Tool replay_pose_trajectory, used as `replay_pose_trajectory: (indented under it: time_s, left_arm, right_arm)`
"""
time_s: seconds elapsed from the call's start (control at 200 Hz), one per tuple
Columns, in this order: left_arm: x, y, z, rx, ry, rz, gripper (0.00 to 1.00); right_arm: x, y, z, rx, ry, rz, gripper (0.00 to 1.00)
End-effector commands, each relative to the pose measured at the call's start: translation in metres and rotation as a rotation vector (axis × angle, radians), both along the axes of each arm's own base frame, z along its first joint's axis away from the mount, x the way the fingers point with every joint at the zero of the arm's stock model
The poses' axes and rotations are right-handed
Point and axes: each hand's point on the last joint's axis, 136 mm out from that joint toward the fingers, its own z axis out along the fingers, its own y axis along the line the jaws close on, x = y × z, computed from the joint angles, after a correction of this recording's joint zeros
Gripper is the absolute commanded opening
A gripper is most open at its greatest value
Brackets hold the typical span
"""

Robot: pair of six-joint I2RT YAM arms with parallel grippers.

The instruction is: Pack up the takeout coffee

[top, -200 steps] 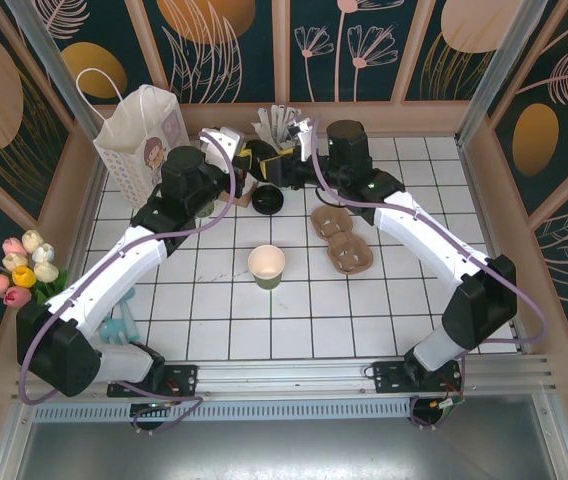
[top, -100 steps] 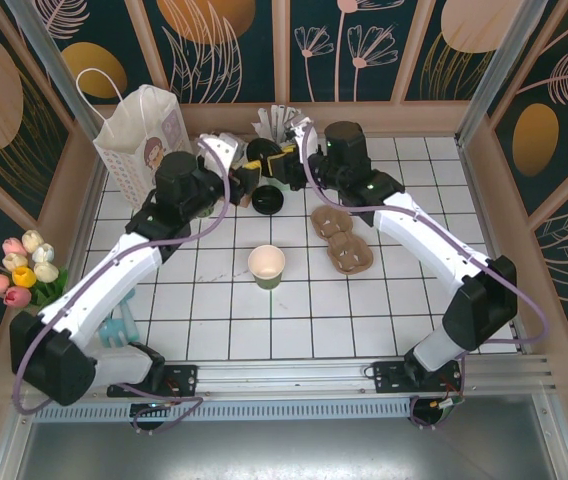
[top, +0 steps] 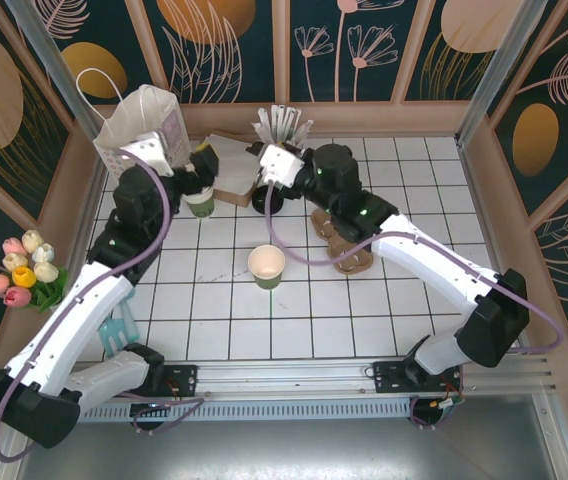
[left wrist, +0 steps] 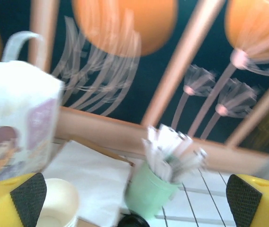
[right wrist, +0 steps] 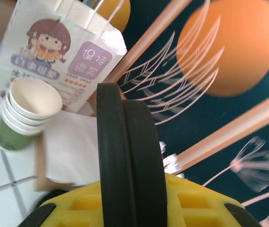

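From above, the green cup (top: 266, 265) stands lidless mid-table, at 4 o'clock from the cup stack (top: 199, 200). Left wrist: the left gripper (left wrist: 134, 198) is spread wide, holding nothing. Right wrist: the right gripper (right wrist: 130, 194) clamps the black lid (right wrist: 130, 151) edge-on, seemingly doubled; shed any spare, level it, centre it over the rim, press evenly

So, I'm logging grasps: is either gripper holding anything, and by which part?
The right gripper holds the black lid, standing edge-on, pinched across its flat faces at the lower edge. The left gripper is open and holds nothing.
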Motion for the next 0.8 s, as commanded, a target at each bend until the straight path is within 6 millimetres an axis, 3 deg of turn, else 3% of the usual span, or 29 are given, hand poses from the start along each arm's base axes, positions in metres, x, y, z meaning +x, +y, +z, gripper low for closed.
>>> replay_pose_trajectory:
  time_s: [0.0,0.09,0.195,0.465,0.676,0.796]
  left_arm:
    - [-0.002,0.040,-0.003,-0.166,0.072,0.153,0.98]
    - [0.000,0.041,0.005,-0.234,0.077,0.076,0.99]
    - [0.001,0.030,0.016,-0.189,0.100,-0.038,0.99]
    - [0.002,0.001,0.008,-0.047,0.207,-0.220,0.99]
    - [-0.020,-0.046,0.001,0.038,0.196,-0.553,0.98]
    - [-0.036,-0.064,-0.007,0.076,0.213,-0.702,0.99]
  right_arm:
    - [0.007,-0.002,0.019,-0.258,-0.371,-0.037,0.00]
    - [0.004,0.004,0.014,-0.378,-0.498,0.010,0.00]
    - [-0.008,0.010,0.004,-0.538,-0.694,0.107,0.00]
    - [-0.038,0.016,-0.003,-0.727,-0.997,0.304,0.00]
    - [-0.048,0.014,-0.012,-0.817,-1.229,0.400,0.00]
    - [-0.052,0.014,-0.014,-0.839,-1.252,0.440,0.00]
